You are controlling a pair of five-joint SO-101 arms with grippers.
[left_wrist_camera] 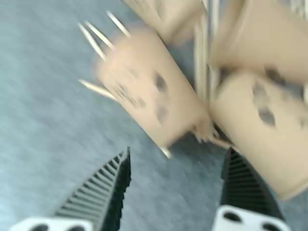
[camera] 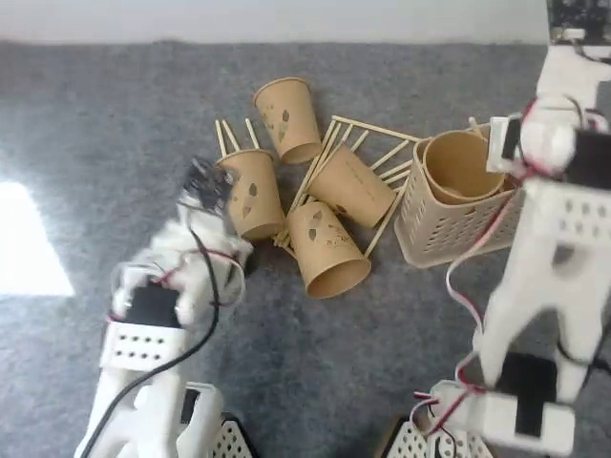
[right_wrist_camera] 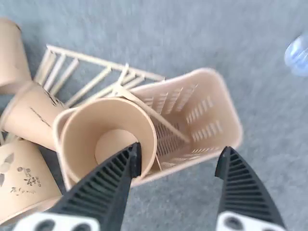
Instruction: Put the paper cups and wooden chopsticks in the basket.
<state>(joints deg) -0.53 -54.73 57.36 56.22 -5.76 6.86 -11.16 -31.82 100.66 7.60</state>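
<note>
Basket point(camera: 449, 229) sits at 3 o'clock on the tabletop point(camera: 95, 124) with one paper cup point(camera: 458, 162) inside. The right gripper point(right_wrist_camera: 182, 147) hangs above it, fingers apart and empty. The leftmost loose cup point(camera: 250, 194) lies on its side, long axis roughly 12-to-6. It is just at 3 o'clock of the left gripper point(left_wrist_camera: 178, 151), whose fingers are also apart and empty. The left arm is judged the nearer.

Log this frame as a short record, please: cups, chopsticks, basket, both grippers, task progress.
loose: four paper cups lying on their sides
stowed: one cup inside the basket
sticks: wooden chopsticks scattered under and between the loose ones; one appears to lean inside the basket
left gripper: open, close to the leftmost loose cup
right gripper: open, above the basket
progress: one cup in; four cups and most chopsticks outside
</note>
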